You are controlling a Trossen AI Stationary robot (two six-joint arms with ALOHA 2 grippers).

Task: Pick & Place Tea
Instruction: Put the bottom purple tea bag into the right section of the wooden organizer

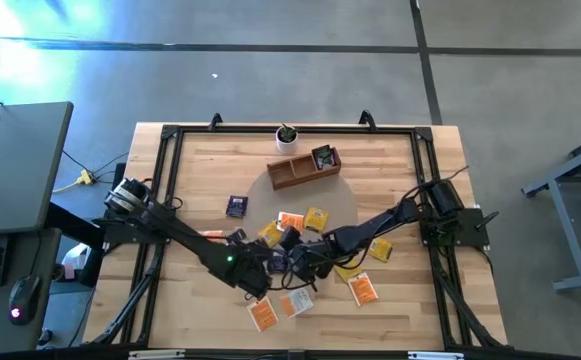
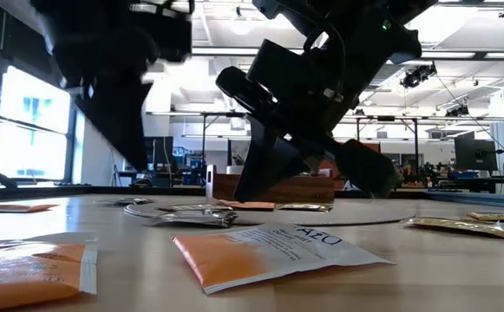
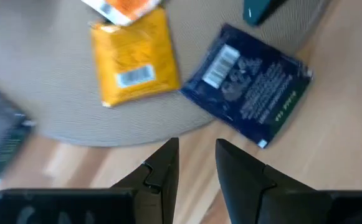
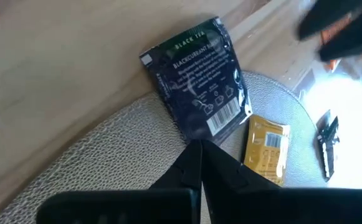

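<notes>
A pale wooden surface (image 1: 200, 170) carries scattered tea sachets. A dark purple sachet (image 4: 196, 87) lies flat, half on a grey round mat (image 4: 106, 155): light, thin, slippery foil, best pinched at an edge. Right pincer (image 4: 199, 163) is closed, empty; left pincer (image 3: 196, 163) stands narrowly parted, holding nothing.

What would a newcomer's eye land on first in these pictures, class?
Both dark arms meet over the middle of the table, the left gripper and right gripper close together above a scatter of orange and yellow tea sachets. A dark purple sachet lies half on a round grey mat. Toward the far edge stand a wooden tray and a small potted plant.
</notes>
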